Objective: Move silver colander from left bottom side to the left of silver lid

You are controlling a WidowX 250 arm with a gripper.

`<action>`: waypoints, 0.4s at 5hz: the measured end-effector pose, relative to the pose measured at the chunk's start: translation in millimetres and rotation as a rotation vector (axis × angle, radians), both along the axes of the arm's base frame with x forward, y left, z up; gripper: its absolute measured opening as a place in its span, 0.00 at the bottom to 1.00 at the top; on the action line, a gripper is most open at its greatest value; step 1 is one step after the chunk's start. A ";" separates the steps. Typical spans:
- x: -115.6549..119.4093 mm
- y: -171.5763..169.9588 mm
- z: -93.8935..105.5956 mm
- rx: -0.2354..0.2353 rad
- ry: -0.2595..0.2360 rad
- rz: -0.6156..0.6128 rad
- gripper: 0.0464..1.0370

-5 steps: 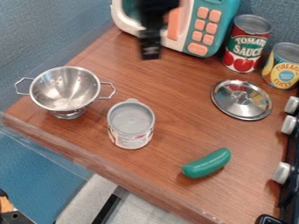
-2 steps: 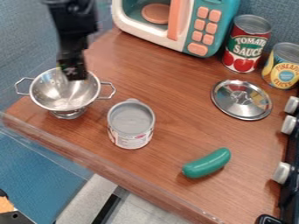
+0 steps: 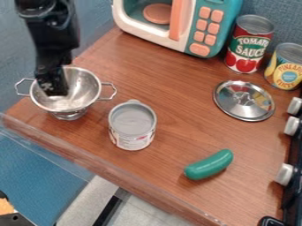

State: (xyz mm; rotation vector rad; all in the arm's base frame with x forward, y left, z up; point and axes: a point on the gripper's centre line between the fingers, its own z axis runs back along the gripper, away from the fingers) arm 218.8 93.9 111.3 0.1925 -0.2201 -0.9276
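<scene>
The brown wood-grain table has a clear strip along its near edge. Blue, cloth-like wall rises beyond the left and back edges; below the near edge show a blue panel and pale, speckled floor with a black bar. At the right edge stands a black stove front with 3 whitish knobs.

Along the back edge, a teal and white toy microwave with 7 peach buttons stands towards the left. At the back right corner are 2 upright cans: red and green tomato sauce and, just beside it, yellow pineapple slices. The silver lid lies flat near the right edge, and a green toy cucumber lies nearer the near edge.

A pale-labelled can stands by the near edge, just beside the silver colander's right handle and a little nearer that edge than the straight path to the lid. The colander sits upright near the near left corner, its 2 handles out sideways. The pincer hangs over the left part of its bowl; whether it is wide or narrow, I cannot tell.
</scene>
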 end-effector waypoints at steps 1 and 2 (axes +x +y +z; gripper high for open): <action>-11.0 -0.7 -10.4 0.024 0.027 -0.009 0.96; -12.0 -5.0 -28.2 0.061 0.036 -0.046 0.96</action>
